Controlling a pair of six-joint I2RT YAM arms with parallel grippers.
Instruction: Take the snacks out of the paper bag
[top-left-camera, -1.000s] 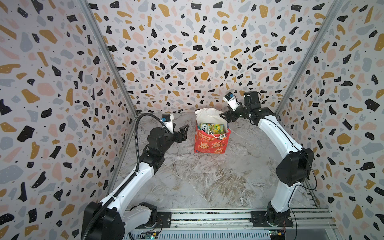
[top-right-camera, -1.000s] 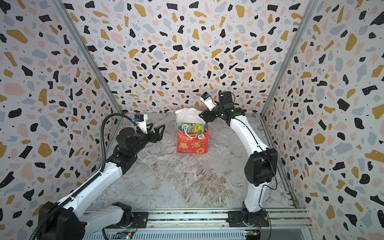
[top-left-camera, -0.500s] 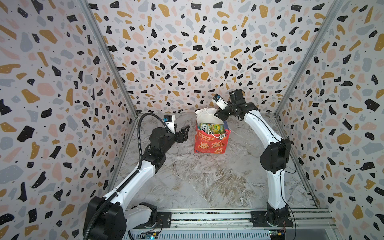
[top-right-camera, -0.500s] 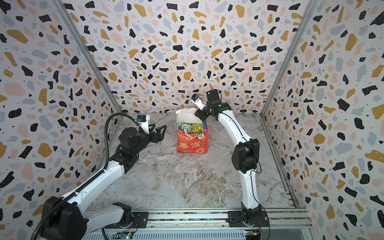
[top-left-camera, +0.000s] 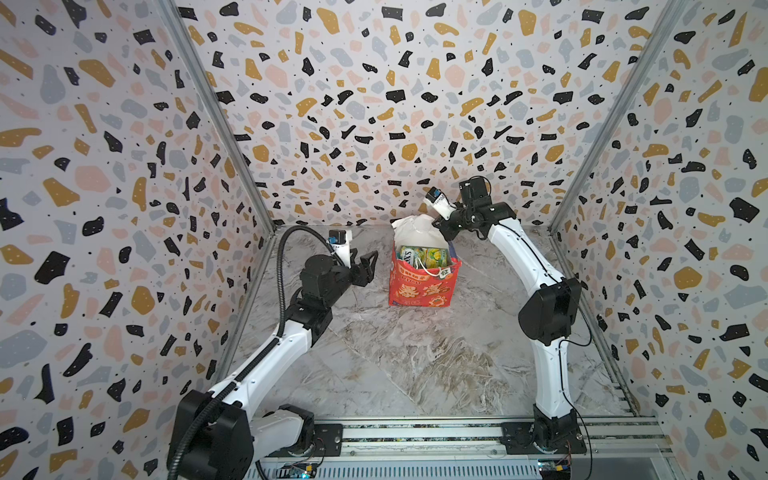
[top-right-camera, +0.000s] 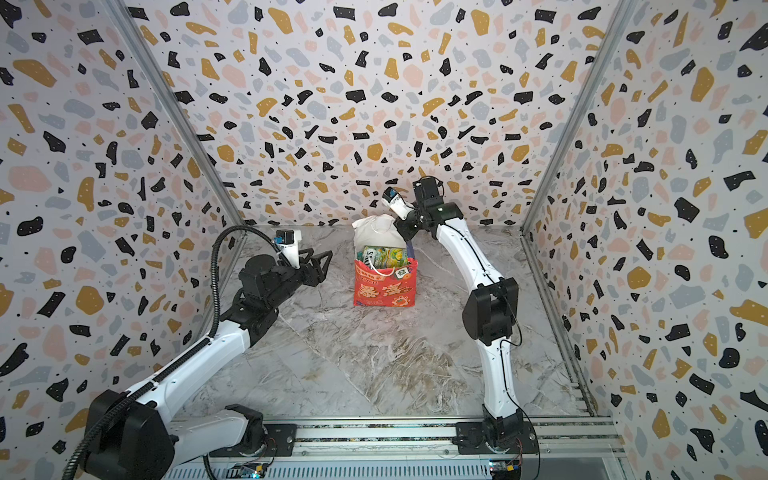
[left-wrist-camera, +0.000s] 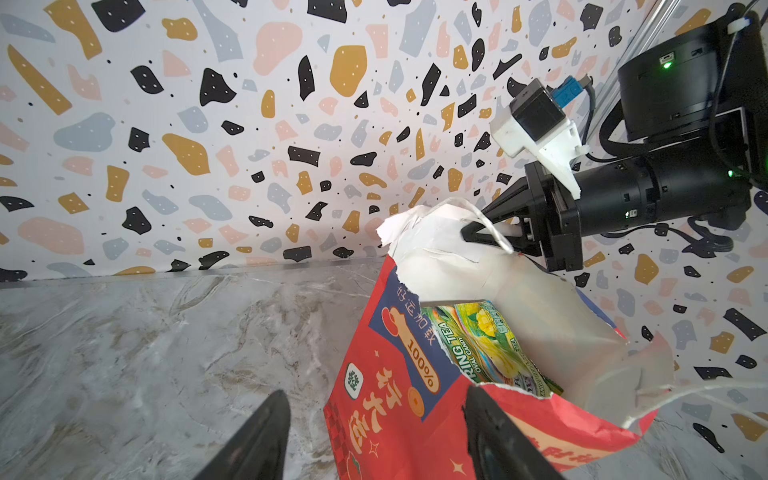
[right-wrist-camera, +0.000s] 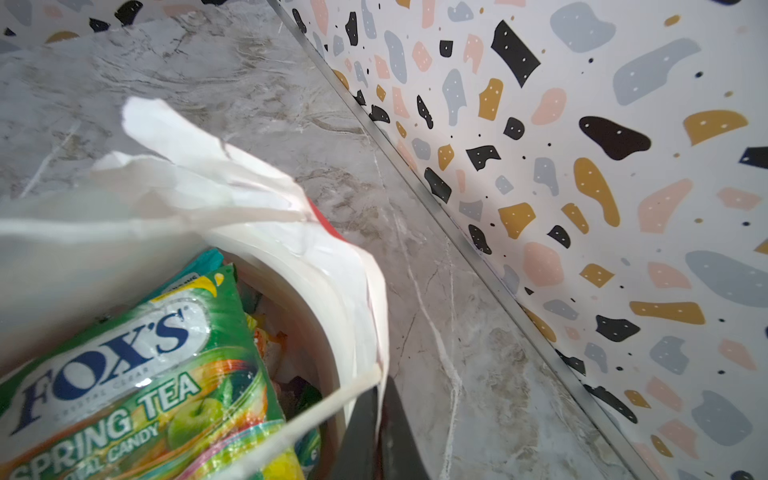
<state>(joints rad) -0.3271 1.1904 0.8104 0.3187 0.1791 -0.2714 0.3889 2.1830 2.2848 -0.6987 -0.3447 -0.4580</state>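
The red paper bag (top-left-camera: 419, 286) (top-right-camera: 384, 289) stands upright at the middle back of the table, its white lining showing. Snacks stick up inside it. A green-yellow FOX'S packet (top-left-camera: 424, 257) (top-right-camera: 382, 255) (right-wrist-camera: 124, 365) is on top, and others below it are mostly hidden. My right gripper (top-left-camera: 442, 235) (top-right-camera: 405, 237) (right-wrist-camera: 380, 386) is shut on the bag's back rim (right-wrist-camera: 324, 257), next to a white cord handle. My left gripper (top-left-camera: 365, 261) (top-right-camera: 320, 254) (left-wrist-camera: 374, 399) is open, just left of the bag (left-wrist-camera: 399, 386), holding nothing.
The back terrazzo wall (top-left-camera: 374, 124) rises close behind the bag, and the side walls (top-left-camera: 124, 208) close in the marble table (top-left-camera: 415, 365). A metal rail (top-left-camera: 415, 436) with both arm bases runs along the front edge.
My right gripper has moved in over the bag's back rim and closed on it. The left gripper's jaws have narrowed a little. The bag stands where it was.
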